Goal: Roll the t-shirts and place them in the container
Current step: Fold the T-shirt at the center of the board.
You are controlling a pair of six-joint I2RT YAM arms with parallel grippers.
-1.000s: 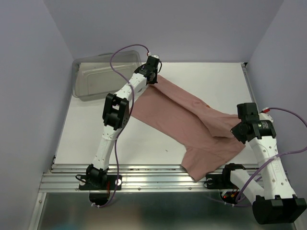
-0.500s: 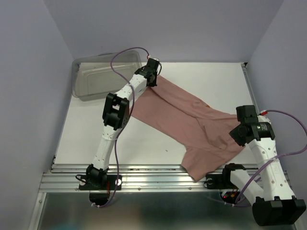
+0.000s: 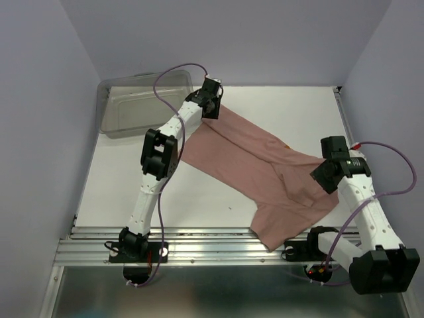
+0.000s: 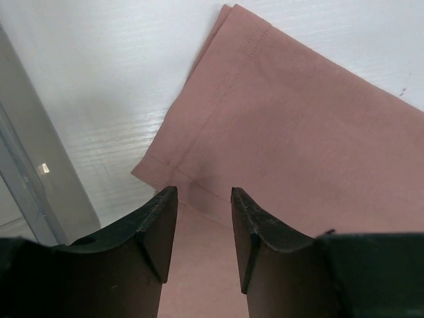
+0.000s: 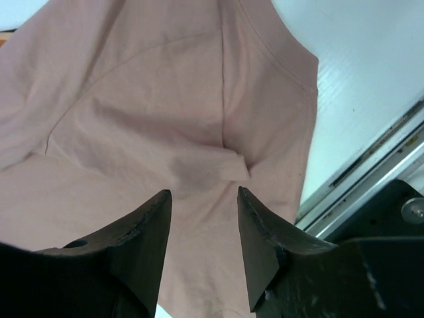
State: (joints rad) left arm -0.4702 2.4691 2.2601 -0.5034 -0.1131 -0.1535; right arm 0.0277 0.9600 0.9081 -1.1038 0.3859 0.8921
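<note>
The dusty-pink t-shirt (image 3: 255,165) lies stretched diagonally across the white table, from the far middle down to the near right edge, where part of it hangs over the rail. My left gripper (image 3: 213,112) hovers over its far hemmed corner (image 4: 199,126), jaws open with nothing between them (image 4: 204,199). My right gripper (image 3: 317,177) is above the crumpled near-right end (image 5: 199,132), also open and empty (image 5: 204,199). A tiny orange speck of print (image 3: 286,147) shows at the shirt's right edge.
A clear plastic bin (image 3: 142,103) stands at the far left, its wall (image 4: 33,199) close to my left gripper. The metal rail (image 3: 199,240) runs along the near table edge and shows in the right wrist view (image 5: 371,185). Pale walls enclose the table.
Both grippers opened and let go of the shirt. The right gripper stayed nearly in place; the shirt's right end settled onto the table.
</note>
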